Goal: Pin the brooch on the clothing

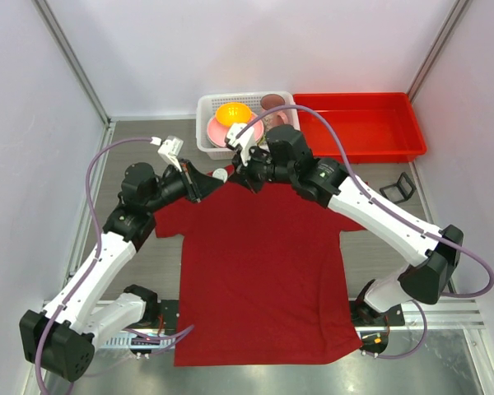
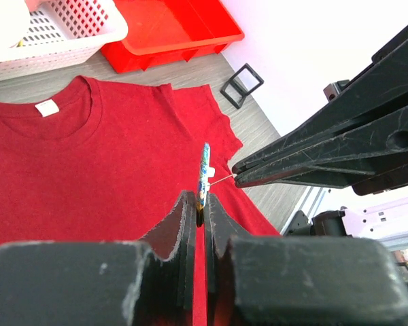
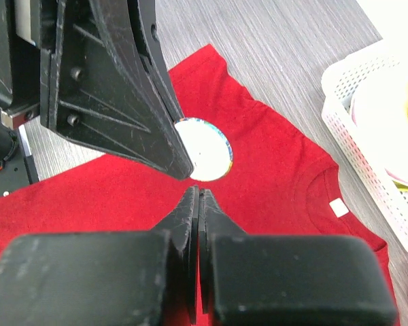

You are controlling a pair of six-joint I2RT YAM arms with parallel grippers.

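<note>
Left gripper (image 2: pixel 200 203) was clamped narrow on the lower edge of the small round flat pale brooch (image 3: pixel 207 153), holding it on edge. The brooch sat above the far end of the large dark red cotton T-shirt (image 1: pixel 263 271), close to the round collar, with its rim showing a thin coloured border. Right gripper (image 3: pixel 198 195) came in from the right with its jaws pressed fully together. Its tips met a thin wire pin (image 2: pixel 221 180) sticking out of the brooch's side; couldn't tell if the pin was actually pinched. Shirt lay flat on the grey wood-grain table (image 1: pixel 160 263), small white neck label (image 2: pixel 47 107) face up inside the collar. Beyond the collar stood a white perforated plastic basket (image 1: pixel 206 123), and right of it a red plastic tray (image 1: pixel 358 123).
</note>
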